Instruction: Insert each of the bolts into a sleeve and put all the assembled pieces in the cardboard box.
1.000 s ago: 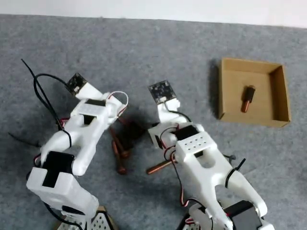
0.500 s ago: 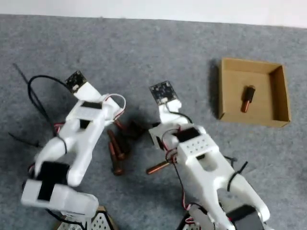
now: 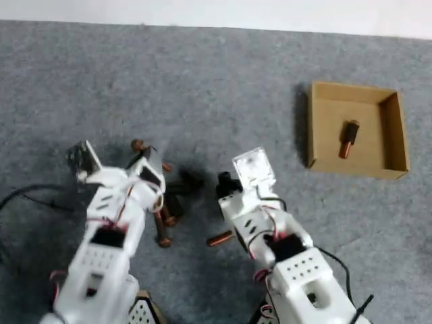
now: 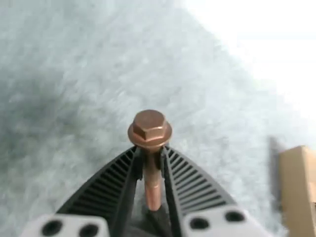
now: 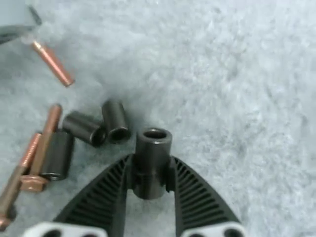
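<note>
**Misalignment risk**

Left end effector [image 4: 149, 154] pinches a copper bolt [image 4: 150, 131], right end effector [image 5: 151, 167] clamps a black sleeve [image 5: 153, 144] — meeting off-axis could jam or drop either. Farther off, the cardboard box [image 3: 354, 88] holds one assembled piece [image 3: 348, 139].

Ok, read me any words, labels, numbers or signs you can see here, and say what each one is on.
There are none that can be read.
The cardboard box is plain.
The bolt in the left tool and the sleeve in the right tool show no marks.
Any print on the wrist camera board is too small to read.
</note>
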Available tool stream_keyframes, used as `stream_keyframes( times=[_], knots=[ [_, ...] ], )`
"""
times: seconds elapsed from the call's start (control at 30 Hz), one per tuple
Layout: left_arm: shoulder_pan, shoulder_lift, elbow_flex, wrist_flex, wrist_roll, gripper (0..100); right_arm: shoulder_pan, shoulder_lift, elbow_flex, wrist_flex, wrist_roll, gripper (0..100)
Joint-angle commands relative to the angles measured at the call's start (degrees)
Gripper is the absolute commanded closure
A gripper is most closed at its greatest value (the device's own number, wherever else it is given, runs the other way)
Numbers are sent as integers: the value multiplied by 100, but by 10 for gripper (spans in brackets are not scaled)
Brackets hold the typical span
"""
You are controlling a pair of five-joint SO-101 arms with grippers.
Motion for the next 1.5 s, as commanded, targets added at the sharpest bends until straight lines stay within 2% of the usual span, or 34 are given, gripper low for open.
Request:
stream_keyframes(
  times=[0.0, 0.1, 0.27, 0.37, 0.67, 0.73, 0.87, 1.07, 1.33, 1.47],
  knots=[
    [277, -2018, 813, -360, -193, 995, -400, -769, 57, -295, 563, 995],
    [268, -3029, 1059, -255, -176, 995, -804, -1165, 418, -295, 1160, 995],
    [382, -4330, 1015, 1116, -158, 995, -1059, -1789, 831, -295, 1451, 995],
    [602, -4804, 980, 1618, -158, 995, -1059, -2141, 971, -295, 1442, 995],
    [1147, -4646, 998, 1670, -185, 995, -1051, -3231, 1552, -295, 1451, 995],
    [1332, -4646, 989, 1934, -220, 995, -1051, -3415, 1710, -295, 1451, 995],
    [1692, -4646, 936, 2189, -615, 995, -1033, -3697, 1938, -295, 1459, 995],
    [1745, -4646, 910, 2189, -607, 995, -1051, -3697, 2035, -286, 1908, 995],
    [1701, -4646, 330, 2048, -607, 995, -1033, -3503, 2035, -286, 1925, 995],
    [1745, -4646, -242, 2778, -598, 995, -1024, -3495, 2035, -277, 1925, 995]
  ],
)
